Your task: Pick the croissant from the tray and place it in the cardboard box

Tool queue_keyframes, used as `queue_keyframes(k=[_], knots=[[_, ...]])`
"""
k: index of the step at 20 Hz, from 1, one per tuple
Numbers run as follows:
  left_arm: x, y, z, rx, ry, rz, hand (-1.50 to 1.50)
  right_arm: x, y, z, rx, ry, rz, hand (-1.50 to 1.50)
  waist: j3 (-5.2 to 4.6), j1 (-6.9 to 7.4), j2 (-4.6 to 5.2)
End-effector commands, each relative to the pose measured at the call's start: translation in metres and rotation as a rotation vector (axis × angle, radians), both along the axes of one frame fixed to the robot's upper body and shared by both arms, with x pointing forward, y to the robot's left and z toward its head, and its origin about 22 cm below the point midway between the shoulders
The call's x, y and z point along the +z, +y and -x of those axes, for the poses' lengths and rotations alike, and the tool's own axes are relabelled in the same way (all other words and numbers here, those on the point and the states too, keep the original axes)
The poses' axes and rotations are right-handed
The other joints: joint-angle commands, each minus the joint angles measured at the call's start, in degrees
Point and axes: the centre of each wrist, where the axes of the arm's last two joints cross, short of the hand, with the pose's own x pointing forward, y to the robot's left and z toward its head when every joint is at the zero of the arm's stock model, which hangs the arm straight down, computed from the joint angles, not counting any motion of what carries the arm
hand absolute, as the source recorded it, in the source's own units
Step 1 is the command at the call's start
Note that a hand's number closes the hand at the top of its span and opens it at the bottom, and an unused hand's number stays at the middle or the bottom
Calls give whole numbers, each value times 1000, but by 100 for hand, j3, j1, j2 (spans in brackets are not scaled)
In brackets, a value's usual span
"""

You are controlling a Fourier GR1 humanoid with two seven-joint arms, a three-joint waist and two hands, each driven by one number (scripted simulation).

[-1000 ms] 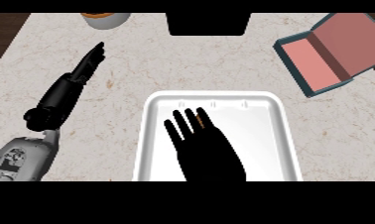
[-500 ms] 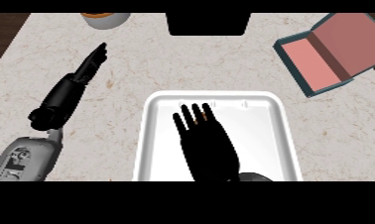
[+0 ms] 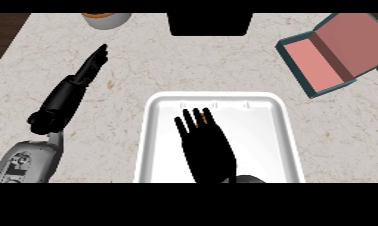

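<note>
A white tray (image 3: 260, 120) lies at the near middle of the counter. My right hand (image 3: 208, 150) is spread over the tray's middle, palm down, fingers straight and pointing away from me. Only a small orange sliver of the croissant shows between the fingers; the hand covers the rest and part of the tray floor. The cardboard box (image 3: 332, 52) stands open at the far right, pink inside with dark teal outer walls, well apart from the hand. My left hand (image 3: 90, 67) rests at the left of the counter with straight fingers, holding nothing.
A small bowl with an orange rim (image 3: 105, 18) sits at the far left edge. A black block (image 3: 210, 23) stands at the far middle. Speckled counter lies between the tray and the box.
The right hand has shifted only slightly over the tray, and its wrist now shows at the lower edge. The left hand has not moved.
</note>
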Motion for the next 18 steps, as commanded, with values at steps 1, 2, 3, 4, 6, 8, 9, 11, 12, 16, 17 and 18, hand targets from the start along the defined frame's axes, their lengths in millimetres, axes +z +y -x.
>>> queue_keyframes(k=[1, 2, 3, 4, 6, 8, 9, 11, 12, 16, 17, 18], knots=[[1, -6, 3, 0, 3, 7, 0, -17, -7, -16, 1, 6, -8, -150, 1, 7, 2], [-4, 8, 6, 0, 2, 9, 0, -9, -5, -20, -21, 18, 3, -150, 0, 6, 1], [1, 1, 17, -1, 2, -10, 0, -32, -8, -7, -21, 10, 25, -150, 1, 16, -2], [-10, 3, 6, -11, -10, -2, 0, -10, -5, -1, -34, -4, 45, -150, -1, -10, -1], [-1, -2, -21, -5, -6, 9, 0, -3, 3, -9, -34, -6, 45, -150, -1, -26, 4], [4, -8, -2, -6, 8, 1, 0, -24, -18, -21, -54, -5, 73, -150, 0, -3, 0], [-5, 8, -1, -7, -3, -4, 0, -26, -19, -17, -55, -8, 53, -150, 0, -6, 1], [-11, 8, 4, 3, 8, 11, 0, -41, -21, -8, -56, 5, 54, -150, 0, -7, 1], [-4, 8, 1, -1, -11, -13, 0, -35, -16, -31, -53, 27, 42, -150, 0, 3, 3], [-10, 13, 6, 6, 3, -10, 0, -50, -19, -39, -16, 58, 62, -150, 0, 11, 3], [-6, 5, -6, 10, -6, -4, 0, -52, -26, -22, 6, 24, 38, 150, 0, -12, 2], [11, -7, -3, 4, -9, -5, 0, -47, -46, -31, 60, 10, 47, 150, 1, -7, -3]])
